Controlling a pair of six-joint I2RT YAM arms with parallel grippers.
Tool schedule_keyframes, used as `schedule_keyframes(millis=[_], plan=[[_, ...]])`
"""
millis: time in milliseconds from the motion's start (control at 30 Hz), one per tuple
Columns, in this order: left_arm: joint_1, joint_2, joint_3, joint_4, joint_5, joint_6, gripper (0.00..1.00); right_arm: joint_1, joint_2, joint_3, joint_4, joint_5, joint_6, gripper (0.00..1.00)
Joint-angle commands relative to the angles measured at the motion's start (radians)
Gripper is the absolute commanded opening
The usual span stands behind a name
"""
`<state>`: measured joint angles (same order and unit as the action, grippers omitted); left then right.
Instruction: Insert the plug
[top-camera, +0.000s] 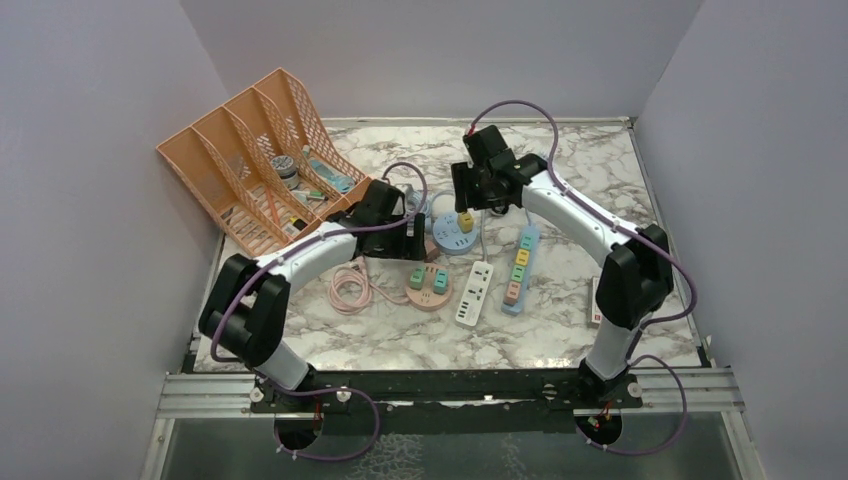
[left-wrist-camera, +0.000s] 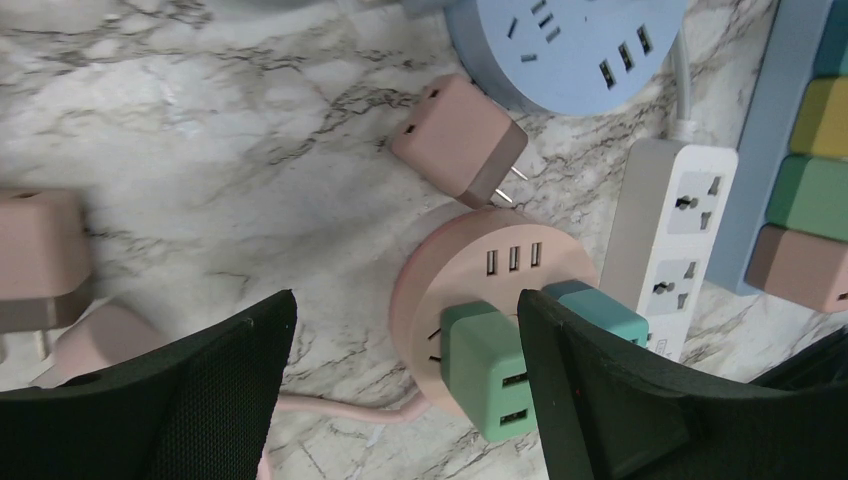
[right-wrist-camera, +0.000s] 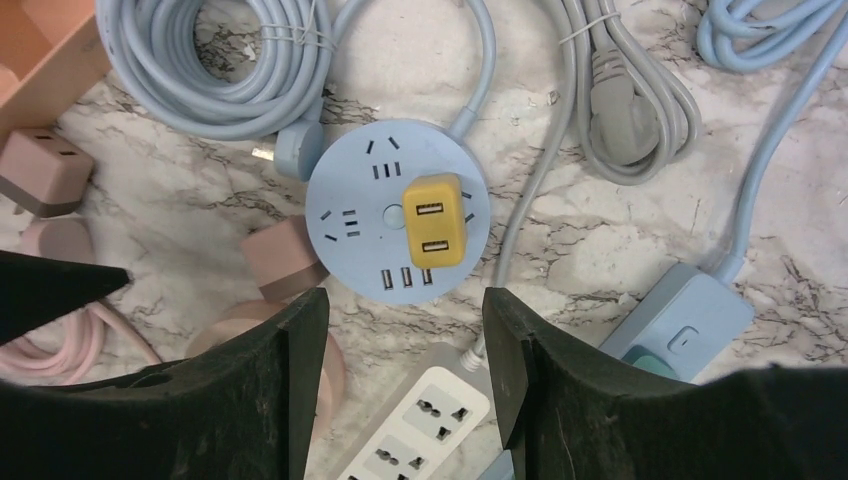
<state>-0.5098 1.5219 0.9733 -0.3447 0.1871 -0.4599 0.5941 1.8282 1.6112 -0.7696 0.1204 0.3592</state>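
The file rack (top-camera: 260, 150) stands on the worktop (top-camera: 400, 335) in the upper left of the overhead frame. Near the centre lies the upper round hub (top-camera: 447, 238), with one cube plug (top-camera: 466, 221) seated on it. Below and left of it lies the lower round hub (top-camera: 428, 292), carrying two more plugs (top-camera: 417, 278) side by side. A loose adapter (left-wrist-camera: 458, 140) lies between the hubs, its prongs seemingly touching the lower one. The coiled cable (top-camera: 347, 290) lies left of the lower hub, the short strip (top-camera: 475, 292) right of it, and the long strip (top-camera: 520, 265) further right.

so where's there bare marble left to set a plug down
Widest bare patch: the near strip between the white power strip and the front edge of the table. Also the far right corner past the blue power strip. Crowded around the blue round hub and pink round hub: cables, loose pink adapter.
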Motion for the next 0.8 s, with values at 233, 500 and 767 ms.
schedule_keyframes(millis=[233, 500, 767], plan=[[-0.163, 0.197, 0.143, 0.026, -0.264, 0.094, 0.8, 0.001, -0.116, -0.204, 0.121, -0.076, 0.133, 0.56], [-0.164, 0.307, 0.183, 0.064, -0.176, 0.159, 0.79, 0.0, -0.127, -0.216, 0.118, -0.059, 0.147, 0.54], [-0.164, 0.36, 0.198, 0.087, -0.211, 0.14, 0.71, 0.0, -0.147, -0.227, 0.128, -0.049, 0.178, 0.52]])
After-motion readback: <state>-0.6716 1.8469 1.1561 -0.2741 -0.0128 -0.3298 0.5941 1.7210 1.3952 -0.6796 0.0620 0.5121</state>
